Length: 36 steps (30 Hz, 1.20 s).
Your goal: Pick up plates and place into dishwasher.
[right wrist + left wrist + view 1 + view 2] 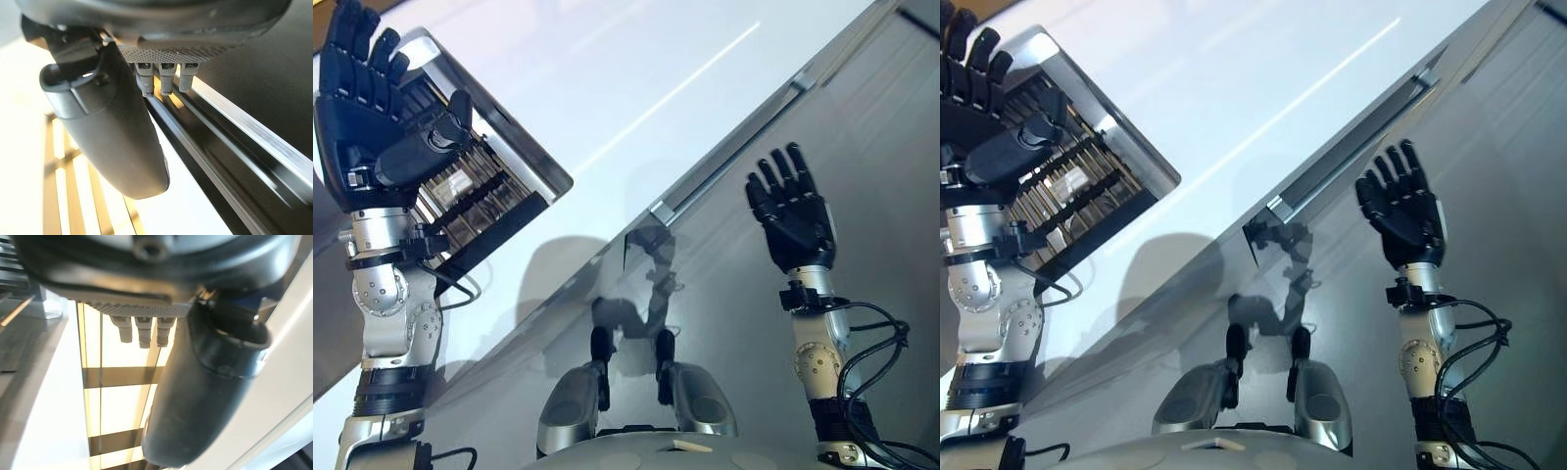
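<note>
Head-camera views, looking down. The left robot hand [362, 93] is raised at the upper left with its fingers straight and spread, holding nothing; it overlaps a dish rack [494, 186], a silver-framed tray with dark parallel tines that is sunk into the white table [636, 88]. Something pale and translucent sits among the tines, too indistinct to identify; no plate can be made out with certainty on the rack or the table. The right robot hand [1400, 211] is raised at the right, likewise with fingers straight and apart and nothing in its grasp, in front of a grey brushed-metal front panel [1489, 147] that runs diagonally below the edge of the table. A long bar handle [1351, 162] lies along the top of this panel, just beside the right robot hand's fingertips but not touched by them. Whether the panel is the dishwasher door cannot be told. In the right wrist view the thumb [112, 122] stands clear of the fingers, with the handle rails beyond them.
</note>
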### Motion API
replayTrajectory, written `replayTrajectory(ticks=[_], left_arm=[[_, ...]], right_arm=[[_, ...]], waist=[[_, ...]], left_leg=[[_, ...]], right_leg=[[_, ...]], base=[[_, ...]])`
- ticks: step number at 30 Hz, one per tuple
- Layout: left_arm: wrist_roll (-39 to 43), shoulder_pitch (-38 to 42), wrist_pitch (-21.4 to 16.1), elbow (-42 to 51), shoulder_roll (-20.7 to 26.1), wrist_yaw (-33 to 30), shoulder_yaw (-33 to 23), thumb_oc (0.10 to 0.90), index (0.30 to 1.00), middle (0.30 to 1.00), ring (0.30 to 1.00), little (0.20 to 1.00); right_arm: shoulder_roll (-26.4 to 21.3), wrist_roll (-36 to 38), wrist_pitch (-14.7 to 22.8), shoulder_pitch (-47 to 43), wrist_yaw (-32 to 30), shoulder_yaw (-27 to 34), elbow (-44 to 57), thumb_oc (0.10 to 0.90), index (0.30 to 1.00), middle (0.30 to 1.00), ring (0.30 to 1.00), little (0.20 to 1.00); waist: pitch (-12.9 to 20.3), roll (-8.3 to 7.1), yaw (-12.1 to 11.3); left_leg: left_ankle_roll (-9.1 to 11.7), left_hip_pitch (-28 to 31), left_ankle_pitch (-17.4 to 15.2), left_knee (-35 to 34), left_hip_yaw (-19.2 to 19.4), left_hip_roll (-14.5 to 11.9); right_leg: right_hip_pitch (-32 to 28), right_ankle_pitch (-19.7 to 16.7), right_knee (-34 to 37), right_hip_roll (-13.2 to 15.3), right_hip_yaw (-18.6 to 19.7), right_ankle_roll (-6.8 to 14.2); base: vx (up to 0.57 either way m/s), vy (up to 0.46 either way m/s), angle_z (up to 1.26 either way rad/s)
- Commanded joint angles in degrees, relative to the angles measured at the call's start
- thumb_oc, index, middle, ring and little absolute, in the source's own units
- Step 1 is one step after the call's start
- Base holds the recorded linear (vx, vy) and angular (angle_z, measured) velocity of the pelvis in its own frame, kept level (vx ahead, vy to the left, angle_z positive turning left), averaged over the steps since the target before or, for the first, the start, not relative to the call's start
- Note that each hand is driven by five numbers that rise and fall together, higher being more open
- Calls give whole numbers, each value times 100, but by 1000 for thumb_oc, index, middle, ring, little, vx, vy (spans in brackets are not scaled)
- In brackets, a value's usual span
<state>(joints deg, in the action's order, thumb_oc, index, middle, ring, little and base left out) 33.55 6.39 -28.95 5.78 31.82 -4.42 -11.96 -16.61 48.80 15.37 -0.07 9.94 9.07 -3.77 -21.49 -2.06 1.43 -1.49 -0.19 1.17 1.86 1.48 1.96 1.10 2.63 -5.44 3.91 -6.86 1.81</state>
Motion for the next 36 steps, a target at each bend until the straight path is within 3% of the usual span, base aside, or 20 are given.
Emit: replayTrajectory(ticks=[1, 6, 15, 19, 24, 27, 31, 36], left_arm=[[-148, 78, -551, -36, -138, 133, -241, 800, 900, 900, 900, 900], [17, 149, -454, -209, -279, 222, -201, 800, 900, 900, 900, 900], [806, 254, 78, -383, -586, 509, -57, 800, 900, 900, 900, 900], [1145, 336, 344, -386, -732, 583, 57, 800, 900, 900, 900, 900], [1205, 454, 416, -416, -793, 502, 168, 800, 900, 900, 900, 900], [1244, 522, 451, -420, -794, 486, 198, 800, 900, 900, 900, 900], [1351, 623, 559, -428, -787, 410, 249, 800, 900, 900, 900, 900], [1319, 681, 730, -524, -747, 203, 285, 800, 900, 900, 900, 900]], right_arm=[[-221, -508, 921, 47, -579, 404, 94, 800, 900, 900, 900, 900], [-290, -1058, 901, 115, -1136, 587, -542, 800, 900, 900, 900, 900], [-370, -1876, 172, 194, -1602, 350, -2044, 800, 900, 900, 900, 900], [-356, -1959, -292, 210, -1443, 59, -2871, 800, 900, 900, 900, 900], [-242, -2007, -893, 252, -1204, -350, -3927, 800, 900, 900, 900, 900], [-196, -2087, -1023, 236, -902, -460, -4523, 800, 900, 900, 900, 900], [-167, -2512, -1479, 192, -469, -794, -5443, 800, 900, 900, 900, 900], [-156, -3160, -1618, 176, -227, -1212, -5940, 800, 900, 900, 900, 900]], waist=[[643, 149, 196], [891, 173, 256], [1075, 192, 259], [1103, 190, 220], [1144, 193, 179], [1175, 199, 143], [1230, 214, 60], [1251, 240, 4]], left_leg=[[-208, 323, -376, -384, 280, 310], [-187, 536, -367, -585, 319, 293], [-167, 757, -451, -671, 338, 273], [-157, 811, -479, -675, 315, 269], [-145, 873, -500, -674, 274, 268], [-143, 898, -508, -675, 245, 272], [-145, 923, -509, -676, 187, 274], [-152, 953, -502, -663, 124, 269]], right_leg=[[92, -23, 17, -295, 126, 253], [-99, -40, 167, -331, 176, 275], [-377, -47, 357, -325, 155, 296], [-475, -48, 425, -322, 103, 285], [-582, -37, 481, -321, 39, 265], [-631, -36, 517, -327, 5, 257], [-694, 4, 528, -338, -50, 231], [-738, 68, 465, -350, -95, 201]], base=[[-14, 24, -4], [-3, 9, -11], [-1, -6, -2], [-3, -38, 2], [2, -37, 5], [12, -28, 9], [7, -40, 8], [6, -14, 1]])
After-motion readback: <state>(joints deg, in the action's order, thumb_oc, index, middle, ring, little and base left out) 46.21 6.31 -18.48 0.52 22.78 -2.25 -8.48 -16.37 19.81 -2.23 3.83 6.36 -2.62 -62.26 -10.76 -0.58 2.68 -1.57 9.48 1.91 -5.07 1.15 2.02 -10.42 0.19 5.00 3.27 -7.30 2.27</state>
